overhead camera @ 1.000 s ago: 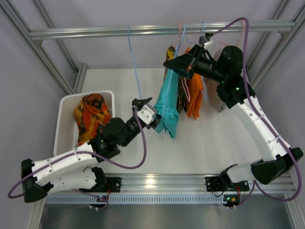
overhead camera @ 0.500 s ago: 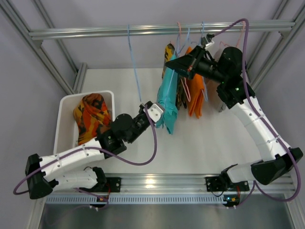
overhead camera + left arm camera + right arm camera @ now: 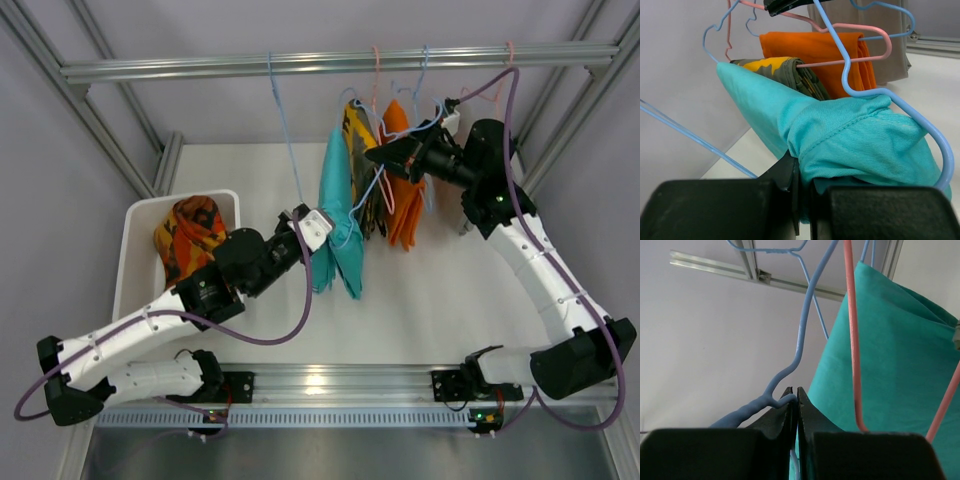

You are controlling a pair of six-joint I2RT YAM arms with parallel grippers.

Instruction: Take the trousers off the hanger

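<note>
The teal trousers [image 3: 336, 215] hang folded over a blue hanger [image 3: 900, 97] below the rail. My left gripper [image 3: 316, 224] is shut on their lower fold, and the left wrist view shows teal cloth [image 3: 860, 142] pinched between the jaws of that gripper [image 3: 803, 172]. My right gripper [image 3: 380, 155] is shut on the blue hanger's wire [image 3: 785, 375], with the tips of that gripper [image 3: 797, 396] pressed together beside the teal cloth [image 3: 890, 355]. Patterned orange-and-red trousers [image 3: 190, 240] lie in the white bin [image 3: 132, 262].
More garments hang just right of the teal pair: an olive-and-yellow one [image 3: 357, 135] on a pink hanger and an orange one [image 3: 405, 190] on a blue hanger [image 3: 875, 37], with a beige one [image 3: 885, 47] behind. An empty blue hanger [image 3: 283, 130] hangs to the left. The rail [image 3: 250, 66] crosses the back.
My left gripper reached the teal trousers and closed on them. The right gripper drew back to the right with the hanger wire, and the teal cloth now hangs further left.
</note>
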